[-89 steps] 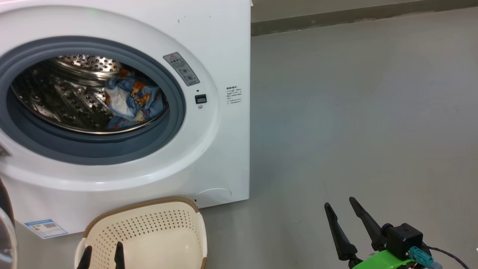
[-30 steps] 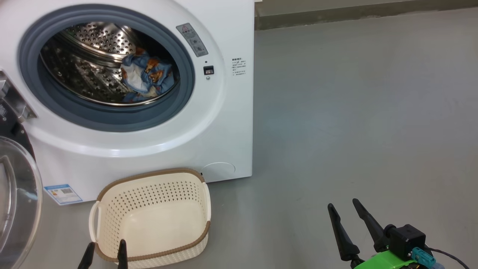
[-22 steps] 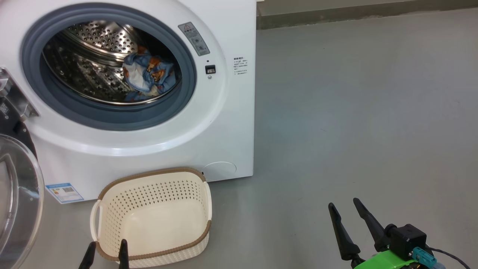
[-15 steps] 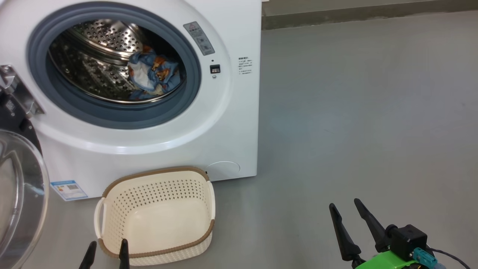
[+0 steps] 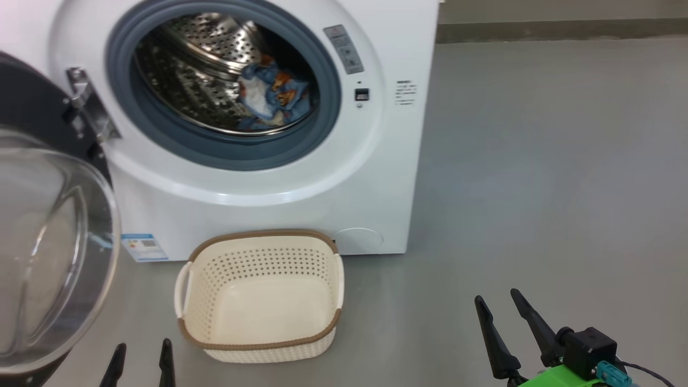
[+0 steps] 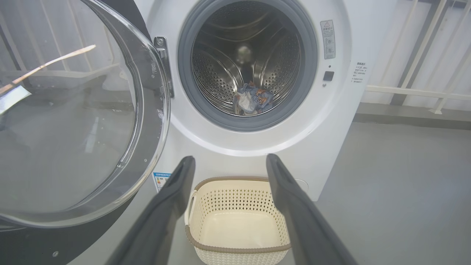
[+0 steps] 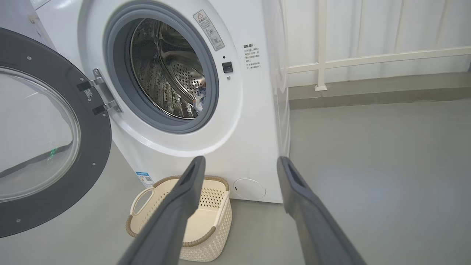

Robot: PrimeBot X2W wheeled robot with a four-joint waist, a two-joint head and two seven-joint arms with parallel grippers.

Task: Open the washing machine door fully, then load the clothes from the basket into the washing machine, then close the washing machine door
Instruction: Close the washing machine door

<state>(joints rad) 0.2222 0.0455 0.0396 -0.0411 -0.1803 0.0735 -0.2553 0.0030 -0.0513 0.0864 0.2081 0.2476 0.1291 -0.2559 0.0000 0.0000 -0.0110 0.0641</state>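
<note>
Big white front-loading washing machine (image 5: 279,215): its round black-framed glass door (image 5: 48,236) hangs wide open at left; closing is judged due, best pushed at the frame's free edge until latched. Small cream perforated basket (image 5: 258,235) before it is empty; light-blue fox-print clothes (image 5: 274,94) lie in the drum. The left claw (image 5: 142,346) and right claw (image 5: 495,296) both gape, empty.

door (image 5: 48,242) open, clothes (image 5: 274,94) inside WM (image 5: 269,207)

The washing machine door (image 5: 48,242) is standing open at the left edge, blocking that side. The basket (image 5: 258,234) is sitting low before the washing machine (image 5: 269,209), whose round mouth is gaping unblocked; the floor (image 5: 537,188) at right is lying free.
</note>
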